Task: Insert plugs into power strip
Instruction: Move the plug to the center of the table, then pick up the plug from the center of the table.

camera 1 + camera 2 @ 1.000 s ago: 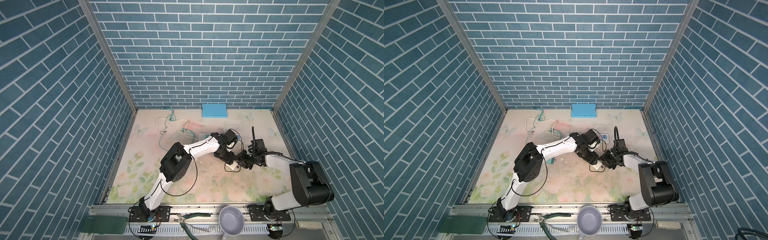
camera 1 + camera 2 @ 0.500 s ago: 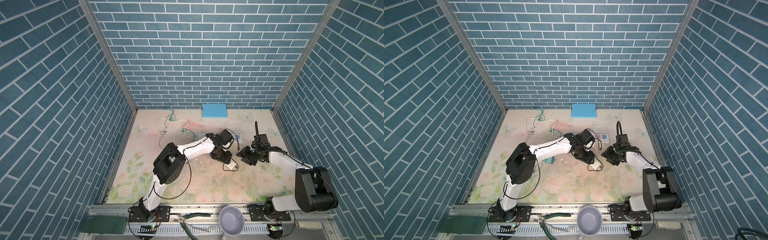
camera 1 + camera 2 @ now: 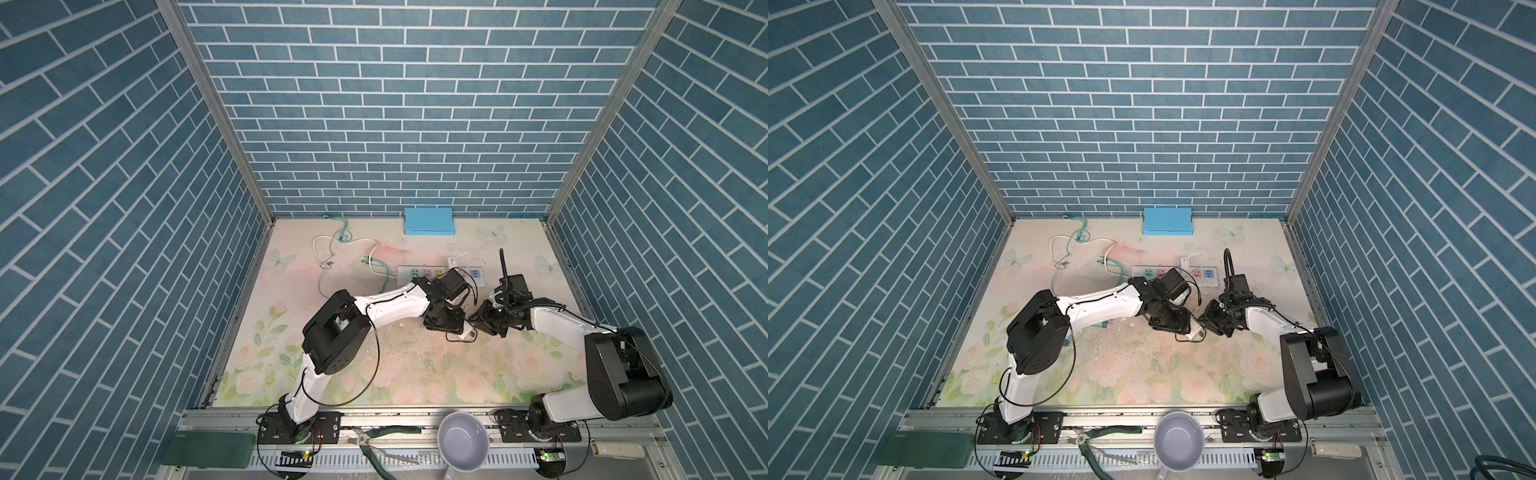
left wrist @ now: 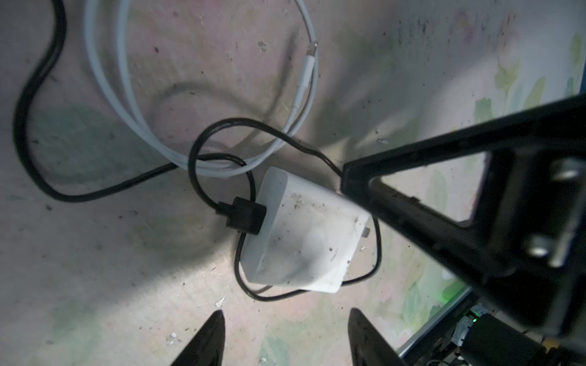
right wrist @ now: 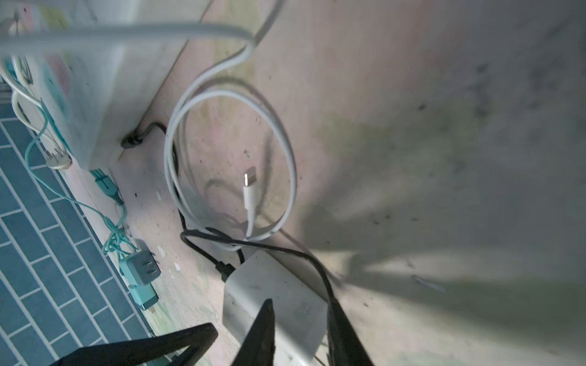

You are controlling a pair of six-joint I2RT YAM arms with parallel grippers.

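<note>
far left, back of the counter (image 3: 415, 374): a loose tangle of teal and white cords (image 3: 332, 249), not in play. two mint-teal plugs (image 5: 139, 269) lay on their sides out on the counter in front of the strip's left end, prongs bare.

middle, toward the back: the power strip (image 3: 419, 273) lay flat with its socket faces up. the left arm's wrist hid part of the row. the faces that showed looked empty. a small white block (image 3: 452, 262) sat at the strip's far edge; could not tell if it was seated.

just in front of the strip: the left tool (image 4: 285, 317) hung over the white plug (image 4: 304, 234), jaws apart, nothing between them, tips short of the body. the plug lay on its side on the counter with one prong showing. a black cable (image 4: 222, 126) entered its back and looped around it. a white cable loop (image 4: 126, 95) lay beside it.

right: the right tool (image 5: 301, 317) was closed at the prong-end corner of that plug. the right wrist view showed the body between its fingers, so i judged a pinch, and a shallow one.

step in hand (judgement): picking up the white plug; no insertion confirmed. next move calls for lifting it clear of the black loop, turning the prongs down toward a free socket, and a firmer hold on the body before pressing. risks: the corner grip slipping, the cable dragging.
</note>
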